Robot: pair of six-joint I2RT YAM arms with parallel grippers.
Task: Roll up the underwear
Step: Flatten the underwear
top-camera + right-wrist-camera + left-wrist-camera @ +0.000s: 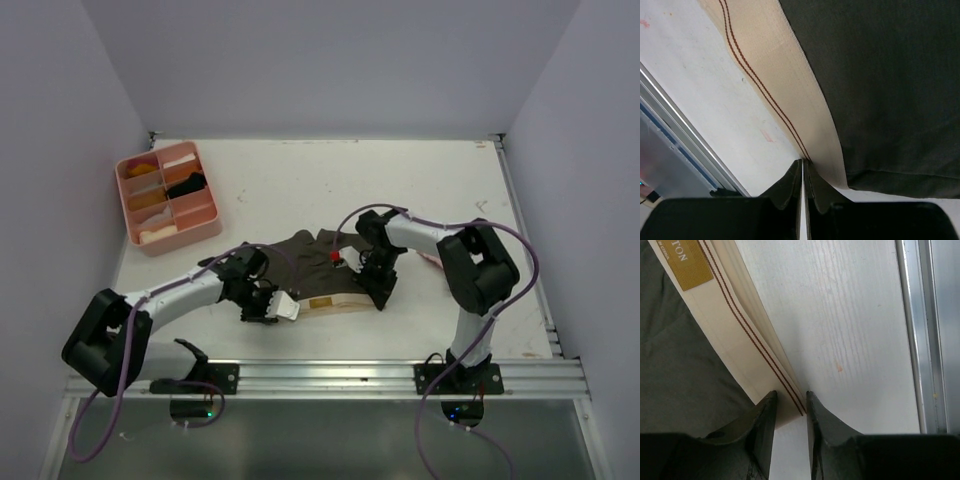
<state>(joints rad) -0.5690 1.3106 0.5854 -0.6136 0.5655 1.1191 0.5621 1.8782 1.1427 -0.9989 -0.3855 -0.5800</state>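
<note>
Underwear (310, 262) is soft and floppy, so its thick cream band (338, 305) should be held. It is pinched by the right claw (803, 163); the left claw's (791, 396) grip cannot be told.

One dark olive-brown cloth underwear (310, 255), edged with one cream waistband, is counted on one white desk (300, 180). One pink plastic compartment tray (190, 236) is seen far left. Two grippers are counted: one left gripper (790, 395) and one right gripper (803, 162).
</note>
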